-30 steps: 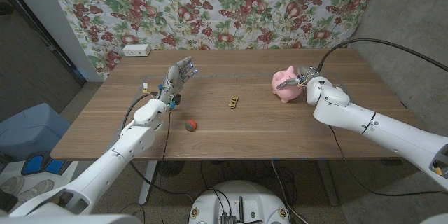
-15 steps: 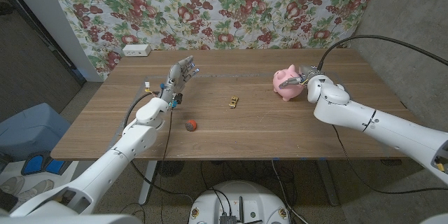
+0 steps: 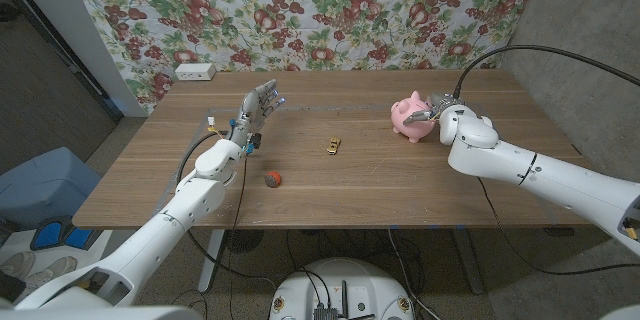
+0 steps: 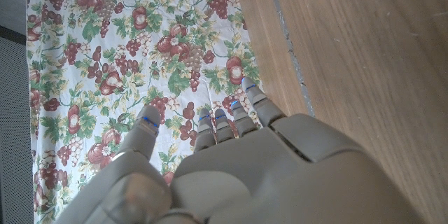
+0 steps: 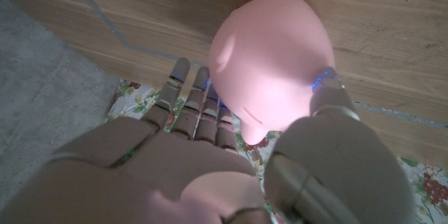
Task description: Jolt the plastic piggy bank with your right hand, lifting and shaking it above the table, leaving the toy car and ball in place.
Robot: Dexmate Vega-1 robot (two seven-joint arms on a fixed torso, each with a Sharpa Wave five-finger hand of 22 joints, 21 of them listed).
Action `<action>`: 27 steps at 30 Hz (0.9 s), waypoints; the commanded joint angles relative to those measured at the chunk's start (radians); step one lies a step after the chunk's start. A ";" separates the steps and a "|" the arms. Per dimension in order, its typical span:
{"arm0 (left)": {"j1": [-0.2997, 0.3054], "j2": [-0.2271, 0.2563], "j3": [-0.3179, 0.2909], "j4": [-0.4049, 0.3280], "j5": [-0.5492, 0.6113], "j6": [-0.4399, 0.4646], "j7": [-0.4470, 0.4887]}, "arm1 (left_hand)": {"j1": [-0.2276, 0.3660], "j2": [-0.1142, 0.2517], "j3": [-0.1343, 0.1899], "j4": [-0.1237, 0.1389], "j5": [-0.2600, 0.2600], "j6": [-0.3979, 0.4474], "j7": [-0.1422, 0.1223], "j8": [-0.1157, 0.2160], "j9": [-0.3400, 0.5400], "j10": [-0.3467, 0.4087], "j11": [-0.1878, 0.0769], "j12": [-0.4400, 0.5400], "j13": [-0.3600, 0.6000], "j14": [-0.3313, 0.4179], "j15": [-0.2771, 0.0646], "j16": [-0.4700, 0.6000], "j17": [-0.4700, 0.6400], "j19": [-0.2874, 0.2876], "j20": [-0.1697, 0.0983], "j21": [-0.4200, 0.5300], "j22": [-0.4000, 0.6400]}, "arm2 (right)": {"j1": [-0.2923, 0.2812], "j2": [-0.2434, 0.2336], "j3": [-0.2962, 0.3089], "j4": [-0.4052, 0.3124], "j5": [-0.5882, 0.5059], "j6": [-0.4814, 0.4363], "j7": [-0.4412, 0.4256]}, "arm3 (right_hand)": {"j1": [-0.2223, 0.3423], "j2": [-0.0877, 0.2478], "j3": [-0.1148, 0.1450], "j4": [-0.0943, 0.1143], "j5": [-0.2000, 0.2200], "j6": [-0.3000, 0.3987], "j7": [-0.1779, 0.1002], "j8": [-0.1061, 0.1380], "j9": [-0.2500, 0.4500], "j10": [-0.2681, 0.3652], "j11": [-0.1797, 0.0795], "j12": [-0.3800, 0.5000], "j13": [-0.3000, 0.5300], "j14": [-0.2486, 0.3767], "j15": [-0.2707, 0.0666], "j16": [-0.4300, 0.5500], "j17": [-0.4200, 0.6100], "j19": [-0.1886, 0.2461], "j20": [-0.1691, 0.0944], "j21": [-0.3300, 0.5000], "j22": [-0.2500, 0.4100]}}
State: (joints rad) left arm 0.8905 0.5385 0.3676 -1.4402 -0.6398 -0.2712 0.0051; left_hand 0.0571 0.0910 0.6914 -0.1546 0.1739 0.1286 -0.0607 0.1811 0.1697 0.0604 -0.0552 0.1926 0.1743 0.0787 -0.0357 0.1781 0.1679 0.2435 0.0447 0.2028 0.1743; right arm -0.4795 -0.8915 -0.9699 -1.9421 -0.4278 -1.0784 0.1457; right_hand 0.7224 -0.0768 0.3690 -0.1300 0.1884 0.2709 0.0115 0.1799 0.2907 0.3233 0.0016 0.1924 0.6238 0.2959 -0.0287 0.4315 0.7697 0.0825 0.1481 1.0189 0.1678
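Right hand point(image 3: 440, 112) grips piggy bank point(image 3: 409, 118) on desk; shaking wants a firm hold.

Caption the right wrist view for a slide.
Right robot hand grips the pink piggy bank on the wooden table.

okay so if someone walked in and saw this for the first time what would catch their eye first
Probably the pink piggy bank at the table's far right, gripped by the right hand, whose fingers wrap its body. Next, the left hand raised with fingers apart at the left, with the small red ball and yellow toy car mid-table.
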 commanded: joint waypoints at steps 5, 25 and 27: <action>0.011 0.006 -0.004 -0.008 -0.006 -0.005 -0.007 | 0.008 0.006 0.000 -0.001 0.000 0.006 -0.005 0.001 0.006 0.006 0.009 0.000 0.005 -0.001 -0.017 0.000 0.001 0.001 0.003 -0.003 0.005 | -0.061 -0.019 0.069 -0.052 0.045 0.008 -0.041 | -0.082 -0.017 -0.053 0.013 0.012 -0.182 0.010 -0.003 -0.048 -0.144 0.016 -0.010 -0.029 -0.093 0.033 -0.062 -0.043 -0.077 0.041 -0.088 0.003; 0.029 0.021 -0.015 -0.021 -0.014 -0.015 -0.019 | 0.006 0.005 0.000 0.000 0.000 0.006 -0.007 0.000 0.006 0.005 0.009 0.000 0.005 -0.002 -0.014 0.000 0.002 0.000 0.004 -0.004 0.005 | -0.427 0.014 0.469 -0.048 0.323 0.487 -0.468 | -0.189 -0.011 -0.112 0.040 0.038 -0.225 0.011 0.023 -0.089 -0.234 0.032 0.009 -0.091 -0.212 0.076 -0.140 -0.102 -0.131 0.057 -0.208 0.003; 0.031 0.023 -0.016 -0.022 -0.016 -0.015 -0.020 | 0.005 0.005 0.000 0.001 0.000 0.007 -0.008 0.001 0.006 0.005 0.009 0.000 0.005 -0.002 -0.014 0.000 0.002 0.000 0.004 -0.004 0.005 | -0.448 0.021 0.495 -0.037 0.350 0.539 -0.484 | -0.196 -0.009 -0.115 0.042 0.037 -0.217 0.011 0.026 -0.090 -0.234 0.033 0.009 -0.095 -0.218 0.079 -0.144 -0.105 -0.121 0.056 -0.210 0.003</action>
State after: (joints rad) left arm 0.9111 0.5529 0.3579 -1.4564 -0.6500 -0.2799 -0.0076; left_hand 0.0571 0.0910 0.6914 -0.1546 0.1738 0.1287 -0.0607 0.1811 0.1697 0.0604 -0.0552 0.1926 0.1742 0.0787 -0.0357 0.1780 0.1679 0.2435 0.0446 0.2028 0.1743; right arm -0.7743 -0.8956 -0.6437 -2.0040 -0.2078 -0.7907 -0.1739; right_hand 0.5329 -0.0933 0.2621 -0.0897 0.2221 0.0409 0.0213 0.2003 0.1998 0.0806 0.0322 0.1964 0.5306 0.0716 0.0462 0.2882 0.6669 -0.0498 0.2034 0.8126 0.1675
